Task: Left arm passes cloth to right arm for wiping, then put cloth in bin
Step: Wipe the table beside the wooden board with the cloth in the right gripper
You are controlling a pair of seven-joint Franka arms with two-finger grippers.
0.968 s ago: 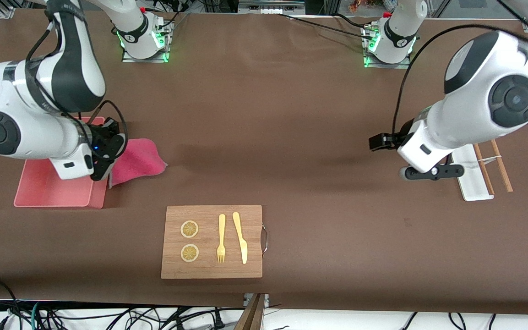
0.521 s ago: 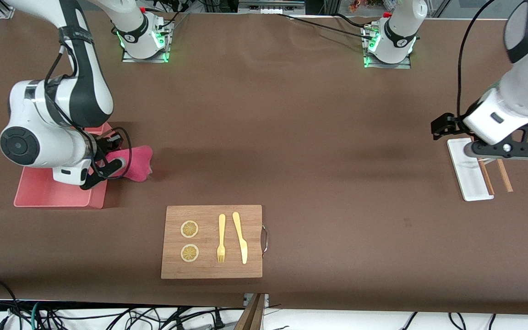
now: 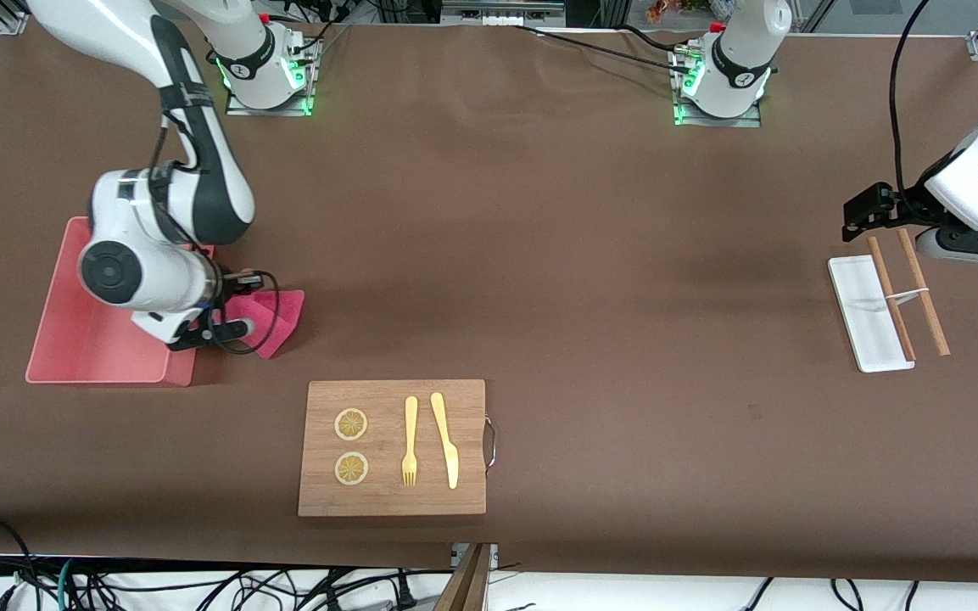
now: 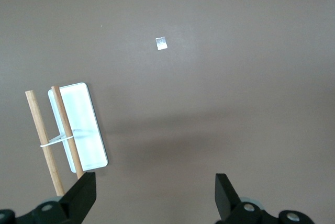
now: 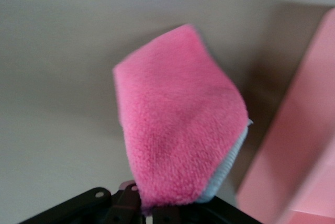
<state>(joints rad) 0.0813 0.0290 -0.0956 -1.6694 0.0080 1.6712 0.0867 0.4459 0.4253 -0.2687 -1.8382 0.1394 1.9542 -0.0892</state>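
My right gripper (image 3: 241,312) is shut on the magenta-pink cloth (image 3: 278,311). It holds the cloth low over the table, just beside the wall of the light pink bin (image 3: 90,339) that faces the table's middle. In the right wrist view the cloth (image 5: 178,119) hangs folded from the right gripper (image 5: 149,209), pink face out with a pale edge showing, and the bin (image 5: 309,140) is beside it. The bin's floor that shows is bare. My left gripper (image 3: 866,210) is open and empty in the air over the table by the white tray; the left wrist view shows it (image 4: 154,198) spread wide.
A wooden cutting board (image 3: 393,447) with two lemon slices, a yellow fork and a knife lies near the front camera. A small white tray (image 3: 866,314) with two wooden chopsticks (image 3: 921,288) lies at the left arm's end; both show in the left wrist view (image 4: 78,127).
My right arm has turned and come lower beside the bin, and the cloth now hangs bunched and smaller. My left arm has drawn back toward its end of the table.
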